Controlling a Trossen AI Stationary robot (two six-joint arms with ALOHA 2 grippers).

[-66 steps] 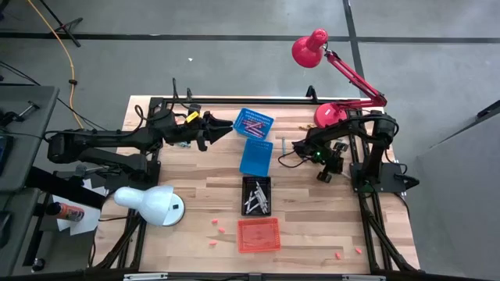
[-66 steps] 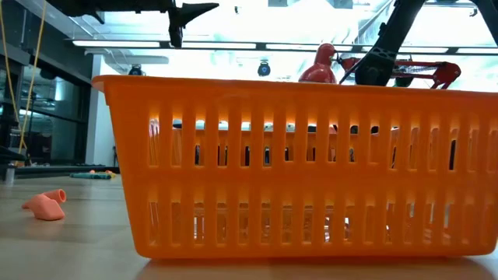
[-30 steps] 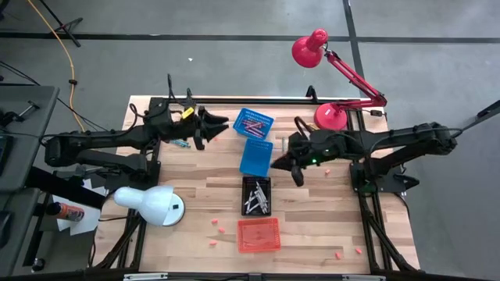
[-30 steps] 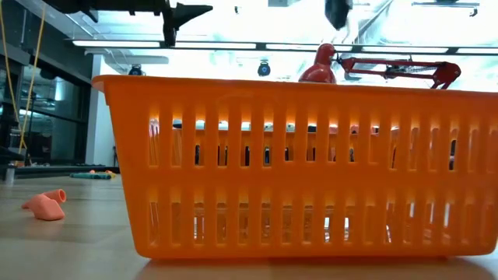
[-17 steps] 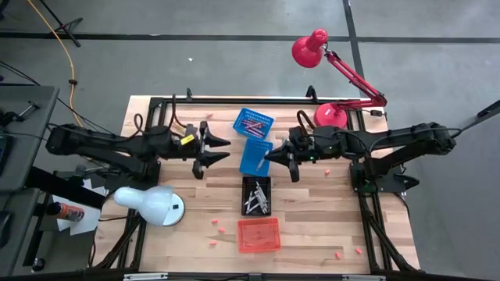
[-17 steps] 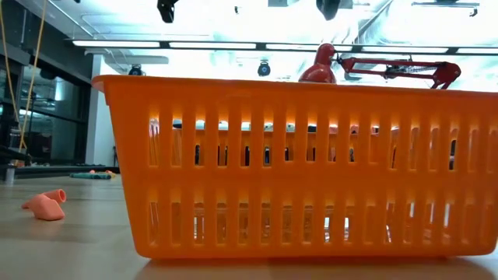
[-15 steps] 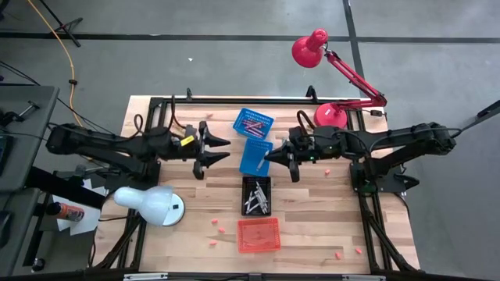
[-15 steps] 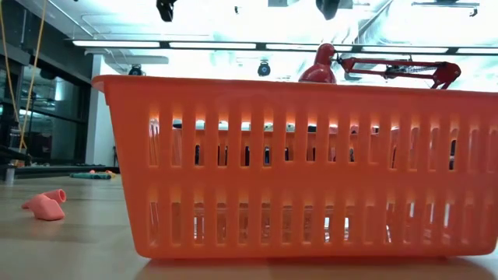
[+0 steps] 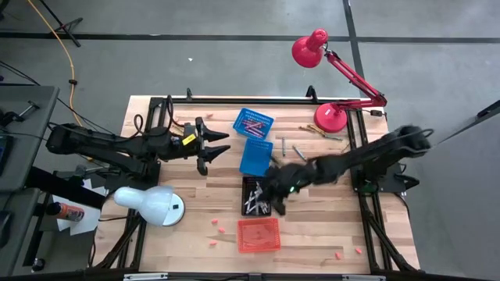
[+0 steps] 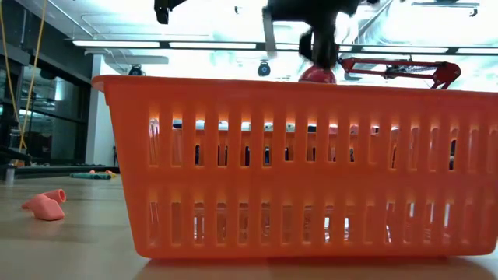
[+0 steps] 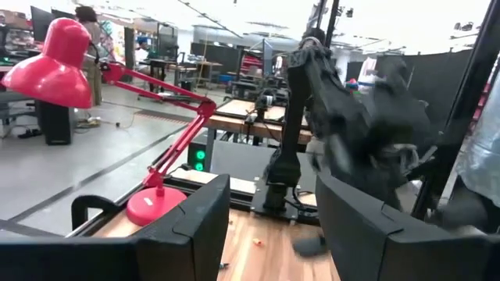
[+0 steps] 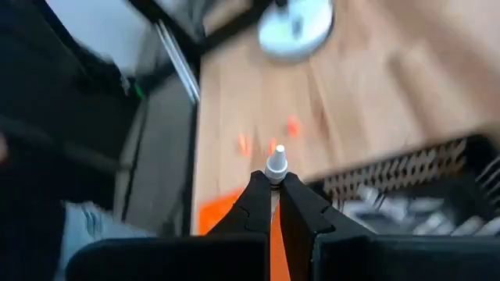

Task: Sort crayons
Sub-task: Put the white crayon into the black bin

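The right gripper [image 12: 275, 187] pinches a slim grey-tipped crayon [image 12: 276, 166] above the black slatted basket [image 9: 256, 195]; the left gripper [image 9: 212, 148] hangs open over bare wood table [image 9: 195, 203], well apart

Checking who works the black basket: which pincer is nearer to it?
Right. The right pincer hovers at the black basket's right edge, shut on a grey crayon. The left pincer hangs open over bare table, well away toward the left.
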